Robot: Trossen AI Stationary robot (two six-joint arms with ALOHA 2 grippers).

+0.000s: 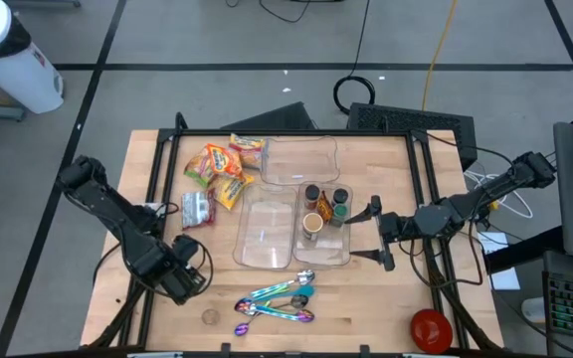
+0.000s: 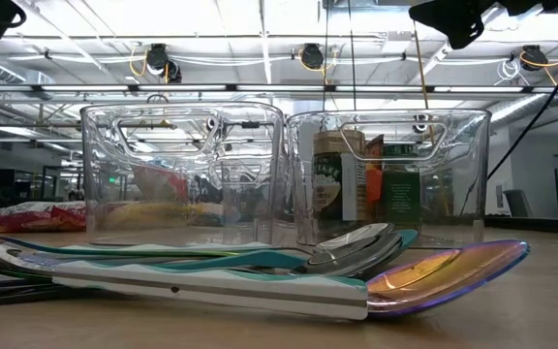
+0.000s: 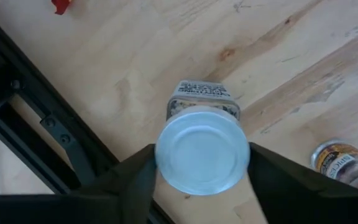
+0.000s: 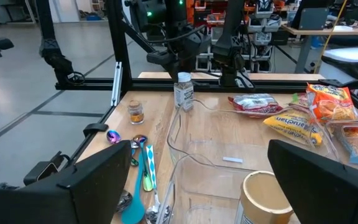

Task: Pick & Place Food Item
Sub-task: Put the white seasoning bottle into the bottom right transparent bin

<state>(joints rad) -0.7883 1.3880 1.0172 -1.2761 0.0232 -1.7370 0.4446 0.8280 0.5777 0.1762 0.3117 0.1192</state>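
Note:
My left gripper (image 1: pixel 182 273) stands over the table's near left part, shut on a small spice jar with a pale round lid (image 3: pixel 202 151). The jar stands upright and also shows in the right wrist view (image 4: pixel 184 93). My right gripper (image 1: pixel 379 236) is open and empty, level, just right of a clear bin (image 1: pixel 323 227) that holds several spice jars (image 1: pixel 324 204). A small amber jar (image 4: pixel 135 112) stands on the table near the held jar. Snack bags (image 1: pixel 217 169) lie at the far left. My left gripper pinches the jar between its two fingers (image 3: pixel 135 177), one on each side of the lid's rim (image 3: pixel 161 163). The fingers come from above, pointing down. The jar is upright below them; I cannot tell whether its base touches the table.
An empty clear bin (image 1: pixel 267 231) sits left of the jar bin, and a third (image 1: pixel 301 159) lies behind them. Several coloured spoons (image 1: pixel 277 298) lie near the front edge. A red round object (image 1: pixel 431 328) is at the near right corner. The table frame's rails (image 3: pixel 36 130) run beside my left gripper.

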